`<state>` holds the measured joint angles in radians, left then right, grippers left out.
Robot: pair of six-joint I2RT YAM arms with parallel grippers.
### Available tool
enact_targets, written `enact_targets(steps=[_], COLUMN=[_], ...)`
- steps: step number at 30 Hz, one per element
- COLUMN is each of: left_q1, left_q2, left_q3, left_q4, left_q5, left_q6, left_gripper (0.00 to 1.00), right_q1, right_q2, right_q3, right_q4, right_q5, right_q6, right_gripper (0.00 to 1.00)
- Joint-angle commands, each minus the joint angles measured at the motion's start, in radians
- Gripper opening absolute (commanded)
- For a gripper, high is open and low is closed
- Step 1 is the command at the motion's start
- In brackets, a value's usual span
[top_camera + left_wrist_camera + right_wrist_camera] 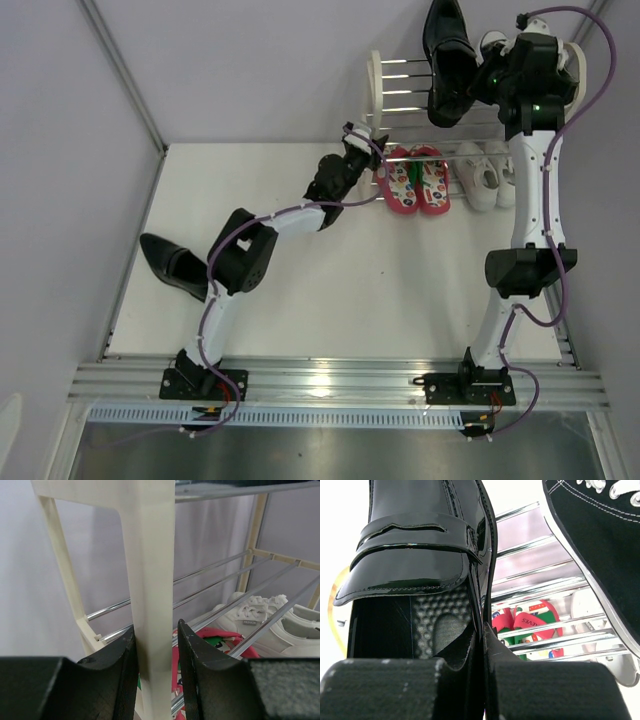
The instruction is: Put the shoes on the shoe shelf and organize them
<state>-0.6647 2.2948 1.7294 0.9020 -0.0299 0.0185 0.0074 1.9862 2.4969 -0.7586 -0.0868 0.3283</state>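
Note:
The shoe shelf [377,85] stands at the far right of the table. My left gripper [370,143] is shut on its white side frame post [150,580], one finger on each side. My right gripper [482,84] is shut on the side wall of a glossy black dress shoe [449,60] and holds it over the top bars [535,545]. The shoe fills the left half of the right wrist view [415,540]. The other black dress shoe [172,265] lies at the table's left. Red flip-flops [415,178] and white sneakers [482,172] sit on the lower tier.
A black canvas sneaker [600,540] with white laces sits on the top tier just right of the held shoe. Walls close in behind and to the right of the shelf. The flip-flops [215,637] and white sneakers [260,617] lie below the bars beyond my left fingers.

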Motion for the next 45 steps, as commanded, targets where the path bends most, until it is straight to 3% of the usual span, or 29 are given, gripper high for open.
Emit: enact_targets(steps=[1, 26, 28, 29, 32, 35, 39, 42, 43, 45], left_q1=[-0.027, -0.019, -0.019, -0.019, -0.019, -0.022, -0.021, -0.021, -0.021, -0.023], left_q2=[-0.097, -0.098, -0.097, -0.098, -0.100, -0.103, -0.110, -0.113, -0.115, -0.120], left_q3=[-0.027, -0.019, -0.021, -0.019, -0.022, -0.039, -0.054, -0.054, -0.057, -0.056], left_q4=[0.113, 0.118, 0.123, 0.124, 0.123, 0.124, 0.135, 0.135, 0.135, 0.135], left_q5=[-0.004, -0.031, -0.030, -0.030, -0.025, -0.027, -0.030, -0.030, -0.030, -0.028], left_q6=[0.021, 0.041, 0.040, 0.040, 0.038, 0.035, 0.032, 0.032, 0.031, 0.029], left_gripper=[0.37, 0.38, 0.39, 0.39, 0.38, 0.38, 0.38, 0.39, 0.39, 0.39], right_q1=[-0.030, -0.044, -0.044, -0.044, -0.044, -0.050, -0.050, -0.050, -0.049, -0.049], right_q2=[-0.010, 0.039, 0.034, 0.031, 0.019, 0.000, -0.038, -0.078, -0.089, -0.115], right_q3=[0.091, 0.111, 0.109, 0.111, 0.108, 0.105, 0.094, 0.060, 0.051, 0.027], right_q4=[0.073, 0.036, 0.042, 0.044, 0.061, 0.087, 0.111, 0.119, 0.114, 0.107], right_q5=[-0.025, -0.011, -0.017, -0.037, -0.074, -0.126, -0.168, -0.186, -0.194, -0.200], right_q6=[-0.018, -0.072, -0.069, -0.069, -0.058, -0.032, -0.011, -0.020, -0.029, -0.069], right_gripper=[0.00, 0.02, 0.15, 0.38, 0.64, 0.76, 0.77, 0.87, 0.96, 0.99])
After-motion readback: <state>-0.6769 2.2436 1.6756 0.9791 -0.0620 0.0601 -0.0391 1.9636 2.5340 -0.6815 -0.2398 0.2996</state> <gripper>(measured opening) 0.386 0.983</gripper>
